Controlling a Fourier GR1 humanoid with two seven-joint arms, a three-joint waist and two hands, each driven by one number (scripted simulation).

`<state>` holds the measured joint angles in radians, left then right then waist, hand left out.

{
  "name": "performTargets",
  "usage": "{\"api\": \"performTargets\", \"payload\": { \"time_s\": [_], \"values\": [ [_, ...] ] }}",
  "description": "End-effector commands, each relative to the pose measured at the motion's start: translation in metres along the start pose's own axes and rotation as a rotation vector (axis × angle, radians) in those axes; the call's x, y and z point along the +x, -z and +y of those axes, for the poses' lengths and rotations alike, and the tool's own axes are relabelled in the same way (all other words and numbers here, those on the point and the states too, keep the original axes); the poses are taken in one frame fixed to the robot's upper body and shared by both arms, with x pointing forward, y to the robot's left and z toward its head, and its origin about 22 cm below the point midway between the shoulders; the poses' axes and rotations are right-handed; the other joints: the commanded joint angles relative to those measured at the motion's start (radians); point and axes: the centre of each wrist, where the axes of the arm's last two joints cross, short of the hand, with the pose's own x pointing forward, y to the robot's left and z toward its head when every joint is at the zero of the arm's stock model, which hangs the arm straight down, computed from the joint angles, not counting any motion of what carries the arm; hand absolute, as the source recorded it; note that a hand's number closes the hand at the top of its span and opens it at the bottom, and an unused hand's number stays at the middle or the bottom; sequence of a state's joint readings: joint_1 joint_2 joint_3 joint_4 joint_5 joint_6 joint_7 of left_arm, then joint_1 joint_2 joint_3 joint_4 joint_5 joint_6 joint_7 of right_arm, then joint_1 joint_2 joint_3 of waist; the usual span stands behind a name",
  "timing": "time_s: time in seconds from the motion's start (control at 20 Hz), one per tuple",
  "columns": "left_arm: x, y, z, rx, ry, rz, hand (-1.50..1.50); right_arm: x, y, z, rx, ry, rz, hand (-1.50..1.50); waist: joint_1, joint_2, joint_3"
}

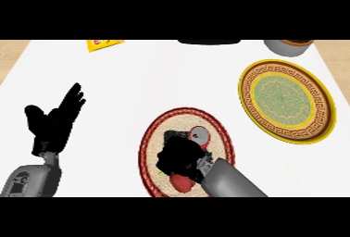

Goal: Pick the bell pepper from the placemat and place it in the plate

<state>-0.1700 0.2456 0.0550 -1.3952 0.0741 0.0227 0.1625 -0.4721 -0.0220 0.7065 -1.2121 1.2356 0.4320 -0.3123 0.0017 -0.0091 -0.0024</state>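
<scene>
Head view: one plate (254, 92), one placemat (152, 139), right hand (179, 157) round one bell pepper (182, 183), left hand (54, 121) open-fingered.

A: Where is the right hand (179, 156)?
B: Over the round placemat (152, 152) near the table's (137, 83) front edge, fingers curled down round the red bell pepper (182, 183), which peeks out beneath it.
A: And the plate (286, 100)?
B: Well apart, toward the table's right edge.
A: The left hand (54, 122)?
B: Open, fingers up, resting by the left edge.
</scene>
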Motion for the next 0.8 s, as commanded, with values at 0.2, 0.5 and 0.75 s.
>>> {"api": "performTargets", "payload": {
  "time_s": [0.2, 0.5, 0.75],
  "values": [
    [-0.006, -0.011, -0.003, 0.012, 0.014, 0.004, 0.00, 0.007, -0.040, 0.019, -0.215, 0.179, 0.100, 1.50, -0.017, 0.002, 0.003],
    [-0.012, -0.019, 0.007, 0.027, 0.003, 0.012, 0.00, -0.001, -0.113, 0.032, -0.495, 0.294, 0.271, 1.50, -0.029, -0.001, 0.003],
    [-0.009, -0.013, 0.017, 0.054, 0.003, 0.016, 0.00, 0.003, -0.159, 0.004, -0.878, 0.230, 0.372, 1.50, -0.042, -0.001, 0.003]
  ]
}}
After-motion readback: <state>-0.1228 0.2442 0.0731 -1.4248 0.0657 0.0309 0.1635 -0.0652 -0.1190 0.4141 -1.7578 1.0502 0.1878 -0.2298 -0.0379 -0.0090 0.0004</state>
